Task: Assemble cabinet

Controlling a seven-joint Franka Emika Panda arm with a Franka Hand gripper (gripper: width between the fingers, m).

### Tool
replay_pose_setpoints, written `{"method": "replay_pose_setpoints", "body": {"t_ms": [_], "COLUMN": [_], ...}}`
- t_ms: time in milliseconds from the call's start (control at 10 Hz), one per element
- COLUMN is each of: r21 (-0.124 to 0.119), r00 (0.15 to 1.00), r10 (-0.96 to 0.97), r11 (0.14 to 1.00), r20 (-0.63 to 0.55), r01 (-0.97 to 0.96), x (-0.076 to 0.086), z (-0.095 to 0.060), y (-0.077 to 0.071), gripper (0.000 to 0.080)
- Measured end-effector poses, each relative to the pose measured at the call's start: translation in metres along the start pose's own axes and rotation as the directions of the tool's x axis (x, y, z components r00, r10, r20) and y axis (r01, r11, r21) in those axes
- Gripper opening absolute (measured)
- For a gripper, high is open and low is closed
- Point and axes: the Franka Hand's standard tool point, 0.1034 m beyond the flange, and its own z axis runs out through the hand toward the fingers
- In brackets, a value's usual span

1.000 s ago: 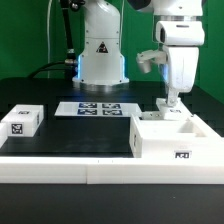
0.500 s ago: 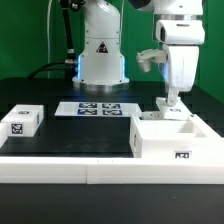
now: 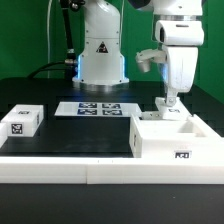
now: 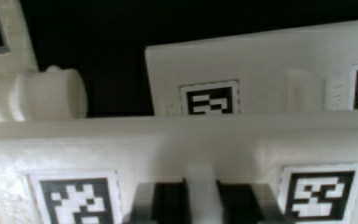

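The cabinet (image 3: 160,143), a large white open-topped box with a tag on its front, stands at the exterior view's right front. My gripper (image 3: 170,101) hangs straight down over a separate white part at its far side. In the wrist view the dark fingers (image 4: 162,203) stand close together, and my gripper (image 4: 202,203) has a thin white rib of that part (image 4: 265,70) between them. Tagged white panels lie on both sides of the fingers. A white ribbed round post (image 4: 51,95) stands beside the panels.
A small white cube with several tags (image 3: 20,120) sits at the exterior view's left. The marker board (image 3: 97,108) lies flat in front of the robot base (image 3: 100,55). A white ledge (image 3: 60,166) runs along the table's front.
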Motion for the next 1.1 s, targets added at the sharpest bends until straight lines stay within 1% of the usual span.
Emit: {"method": "replay_pose_setpoints", "body": {"t_ms": [200, 300, 800, 1100], "r21": [-0.002, 0.003, 0.043, 0.044], "r00": [1.000, 1.000, 1.000, 1.000], "r10": [0.000, -0.001, 0.004, 0.013], "r11": [1.000, 1.000, 0.999, 0.999], "r20": [0.000, 0.003, 0.025, 0.026], "r01": [0.000, 0.001, -0.005, -0.014], "x": [0.0004, 0.0001, -0.0019, -0.0015], "z": [-0.0009, -0.0011, -0.0005, 0.0000], "y": [0.0012, 0.0014, 0.0027, 0.0020], "gripper": [0.0070, 0.0070, 0.0070, 0.0070]}}
